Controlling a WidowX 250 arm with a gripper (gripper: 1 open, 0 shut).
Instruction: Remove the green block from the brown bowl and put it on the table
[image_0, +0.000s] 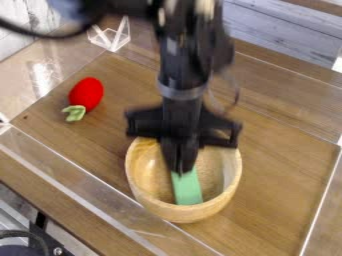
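Green block (187, 188) in brown bowl (210, 209) looks light, stiff, maybe slick; I'd pinch long sides near middle. Hand (179, 160) closed; blur hides whether it grips block.

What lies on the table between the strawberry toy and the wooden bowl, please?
In the camera view, only bare tabletop shows between the strawberry toy and the wooden bowl.
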